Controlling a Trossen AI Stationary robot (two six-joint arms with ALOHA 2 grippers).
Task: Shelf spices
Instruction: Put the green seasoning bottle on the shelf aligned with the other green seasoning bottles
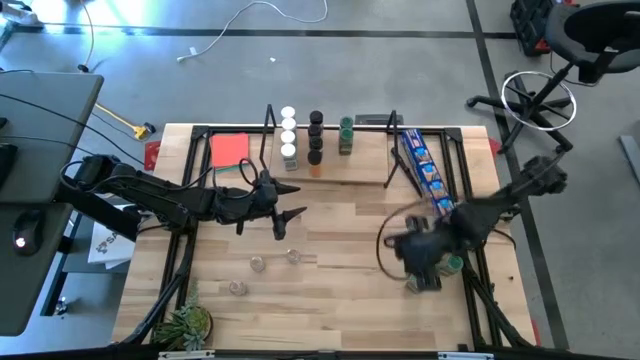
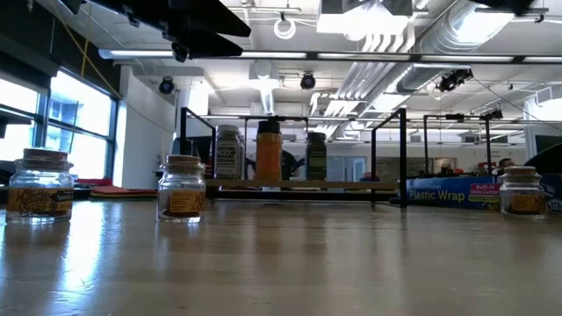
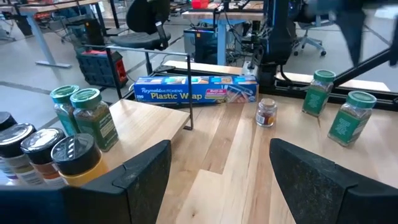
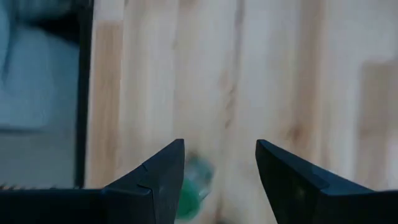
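The shelf [image 1: 365, 165] stands at the table's far middle, and rows of white-, black- and green-lidded spices [image 1: 316, 136] stand upright on its board. My left gripper [image 1: 290, 206] hovers open just in front of the shelf with nothing between its fingers [image 3: 221, 146]. Three small clear jars [image 1: 257, 263] stand loose on the table, nearer than it. My right gripper [image 1: 425, 272] is open above the table's right side. Its fingers [image 4: 221, 146] point down, and a green-lidded jar [image 4: 196, 186] stands below them, untouched. Two green-lidded jars [image 3: 351, 117] and a small jar [image 3: 266, 113] stand there.
A long blue packet [image 1: 425, 168] lies to the right of the shelf. A red card [image 1: 229, 150] lies to its left. A small plant [image 1: 185, 325] sits at the near left corner. Black frame bars run along both table sides. Bare wood lies in the table's middle.
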